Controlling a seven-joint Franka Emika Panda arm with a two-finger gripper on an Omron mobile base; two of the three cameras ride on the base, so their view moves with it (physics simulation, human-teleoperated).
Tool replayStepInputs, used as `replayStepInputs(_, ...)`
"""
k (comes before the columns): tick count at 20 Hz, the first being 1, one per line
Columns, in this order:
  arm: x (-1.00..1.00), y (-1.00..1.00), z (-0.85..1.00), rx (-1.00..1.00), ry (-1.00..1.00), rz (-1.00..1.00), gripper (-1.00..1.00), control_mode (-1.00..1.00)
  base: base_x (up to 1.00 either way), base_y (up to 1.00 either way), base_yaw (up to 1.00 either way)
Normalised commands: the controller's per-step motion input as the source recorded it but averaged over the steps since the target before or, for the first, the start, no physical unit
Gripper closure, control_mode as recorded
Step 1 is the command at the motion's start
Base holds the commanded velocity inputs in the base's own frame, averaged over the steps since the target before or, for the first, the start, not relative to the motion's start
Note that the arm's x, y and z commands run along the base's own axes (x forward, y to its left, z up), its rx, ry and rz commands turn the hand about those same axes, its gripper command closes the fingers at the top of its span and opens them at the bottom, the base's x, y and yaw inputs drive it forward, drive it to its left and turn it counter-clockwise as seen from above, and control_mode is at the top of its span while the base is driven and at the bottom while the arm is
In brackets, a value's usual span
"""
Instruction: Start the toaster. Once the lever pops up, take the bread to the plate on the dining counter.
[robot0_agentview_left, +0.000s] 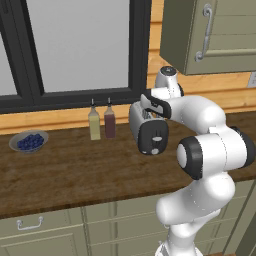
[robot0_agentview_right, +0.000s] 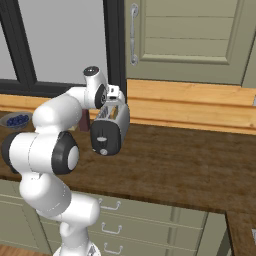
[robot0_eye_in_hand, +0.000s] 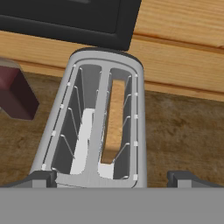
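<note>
- The wooden kitchen counter (robot0_agentview_left: 75, 170) runs brown and grained across both base views, with pale green drawers (robot0_agentview_right: 150, 220) below it and a dark-framed window (robot0_agentview_left: 75, 50) behind
- A green wall cabinet (robot0_agentview_left: 215, 35) hangs above the counter to the right of the window
- The white arm (robot0_agentview_left: 210, 150) rises in front of the counter and bends forward over the toaster, its hand directly above the top slots
- The toaster (robot0_agentview_left: 150, 131) stands upright on the counter near the back wall, black end panel facing the base, just right of the two bottles
- The gripper (robot0_eye_in_hand: 111, 179) hangs above the near end of the toaster, jaws spread wide with the toaster's top showing between them; one fingertip (robot0_eye_in_hand: 39, 178) sits left of the toaster's body and the other off to its right
- A grey bowl of blueberries (robot0_agentview_left: 29, 142) sits at the left end of the counter, well apart from the toaster
- A yellow bottle (robot0_agentview_left: 94, 124) and a dark red bottle (robot0_agentview_left: 109, 122) stand side by side against the back wall
- The bread (robot0_eye_in_hand: 114, 120) stands on edge in the right slot, sunk below the rim, its tan face lit inside the slot
</note>
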Motion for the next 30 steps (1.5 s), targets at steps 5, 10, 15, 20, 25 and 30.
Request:
replayStepInputs(5, 0.0, 0.0, 0.0, 0.0, 0.0, 0.0, -1.0, -1.0, 0.0, 0.0, 0.0)
replayStepInputs(10, 0.0, 0.0, 0.0, 0.0, 0.0, 0.0, -1.0, -1.0, 0.0, 0.0, 0.0)
replayStepInputs(15, 0.0, 0.0, 0.0, 0.0, 0.0, 0.0, -1.0, -1.0, 0.0, 0.0, 0.0)
replayStepInputs(20, 0.0, 0.0, 0.0, 0.0, 0.0, 0.0, -1.0, -1.0, 0.0, 0.0, 0.0)
replayStepInputs(25, 0.0, 0.0, 0.0, 0.0, 0.0, 0.0, -1.0, -1.0, 0.0, 0.0, 0.0)
replayStepInputs(30, 0.0, 0.0, 0.0, 0.0, 0.0, 0.0, -1.0, -1.0, 0.0, 0.0, 0.0)
